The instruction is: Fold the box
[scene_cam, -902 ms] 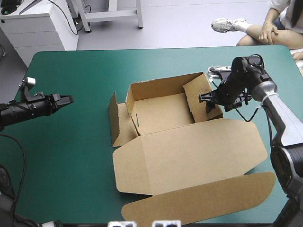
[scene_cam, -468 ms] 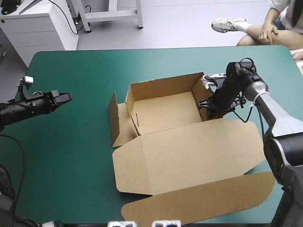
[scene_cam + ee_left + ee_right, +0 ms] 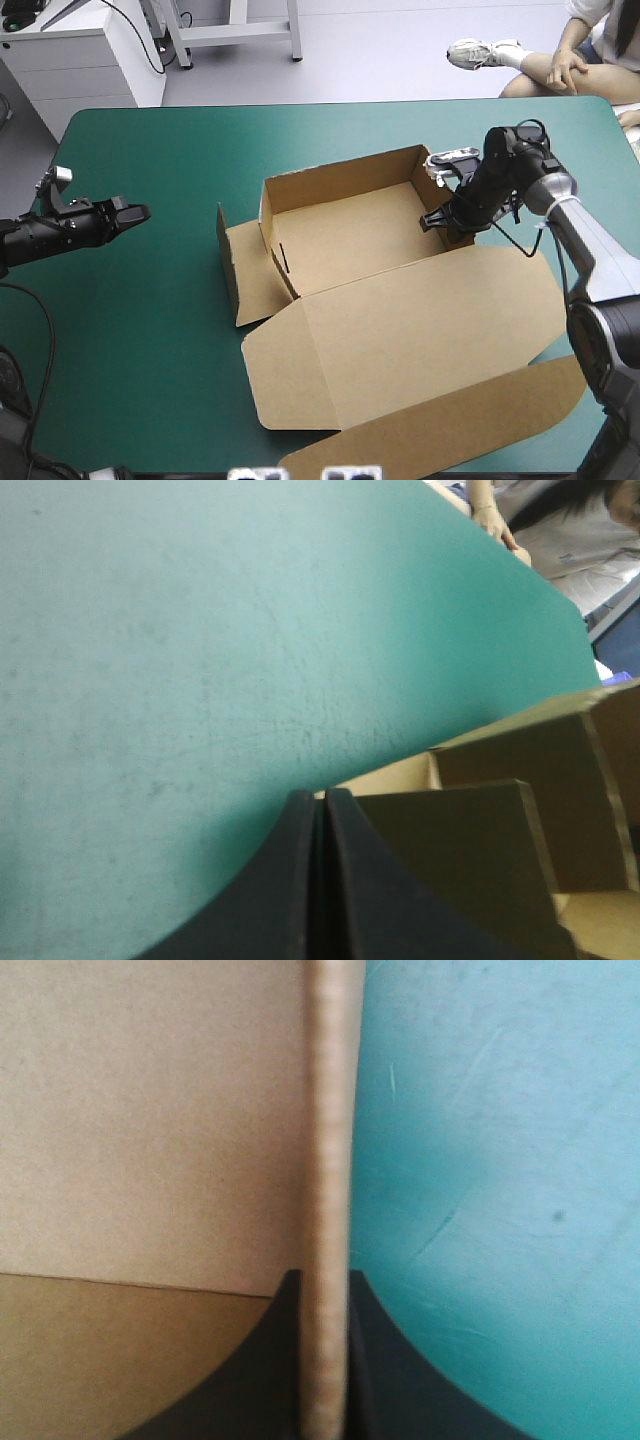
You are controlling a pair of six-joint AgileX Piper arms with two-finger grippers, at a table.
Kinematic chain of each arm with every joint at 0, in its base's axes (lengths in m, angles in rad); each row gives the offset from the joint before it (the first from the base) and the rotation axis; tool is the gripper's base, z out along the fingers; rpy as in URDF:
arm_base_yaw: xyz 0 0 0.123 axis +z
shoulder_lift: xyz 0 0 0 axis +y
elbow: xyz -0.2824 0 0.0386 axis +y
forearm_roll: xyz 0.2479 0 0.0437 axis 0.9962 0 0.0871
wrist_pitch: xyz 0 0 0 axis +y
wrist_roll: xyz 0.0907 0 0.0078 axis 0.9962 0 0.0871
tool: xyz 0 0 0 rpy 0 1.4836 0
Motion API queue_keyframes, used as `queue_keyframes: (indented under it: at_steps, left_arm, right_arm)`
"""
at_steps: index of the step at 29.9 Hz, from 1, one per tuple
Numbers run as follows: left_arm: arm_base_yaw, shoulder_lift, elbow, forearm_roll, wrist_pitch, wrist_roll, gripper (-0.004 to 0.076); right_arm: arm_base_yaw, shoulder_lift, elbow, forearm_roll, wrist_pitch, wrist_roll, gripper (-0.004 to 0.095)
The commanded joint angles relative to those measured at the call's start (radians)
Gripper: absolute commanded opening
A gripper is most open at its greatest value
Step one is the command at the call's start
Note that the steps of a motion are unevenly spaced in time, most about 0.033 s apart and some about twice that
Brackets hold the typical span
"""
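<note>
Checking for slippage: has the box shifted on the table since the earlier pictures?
Yes. The box has shifted slightly toward the table's left edge, its lid closer to the near edge.

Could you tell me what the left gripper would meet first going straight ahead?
Probably the box, at its raised left flap, though how high the left gripper sits is unclear.

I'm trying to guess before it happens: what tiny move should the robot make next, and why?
Probably the left gripper should reach toward the box's left flap. That flap splays outward, untucked, and the left gripper hovers shut over the teal-green cover, apart from the box. The right gripper is shut on the right wall, holding it upright.
</note>
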Motion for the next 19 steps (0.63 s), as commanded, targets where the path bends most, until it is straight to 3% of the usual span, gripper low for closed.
queue_keyframes:
  at_steps: [1,4,9,12,19]
  left_arm:
    - [-0.003,0.007,-0.019,-0.036,0.0,-0.034,0.0008]
    - [-0.009,0.059,-0.019,-0.038,0.037,-0.034,0.0008]
    - [-0.07,0.103,-0.019,-0.058,0.073,-0.035,-0.0008]
    - [-0.145,0.105,-0.019,-0.104,0.077,-0.107,-0.0008]
    - [-0.299,0.091,-0.019,-0.204,0.102,-0.123,-0.0009]
  right_arm:
    - [-0.005,-0.146,-0.053,-0.016,0.034,-0.017,-0.002]
    - [-0.005,-0.211,-0.077,0.038,0.034,-0.019,-0.002]
    - [-0.005,-0.246,-0.102,0.338,0.026,-0.122,-0.002]
    - [-0.005,-0.236,-0.102,0.448,-0.052,-0.144,-0.002]
    - [-0.005,-0.187,-0.102,0.422,-0.101,-0.136,-0.0018]
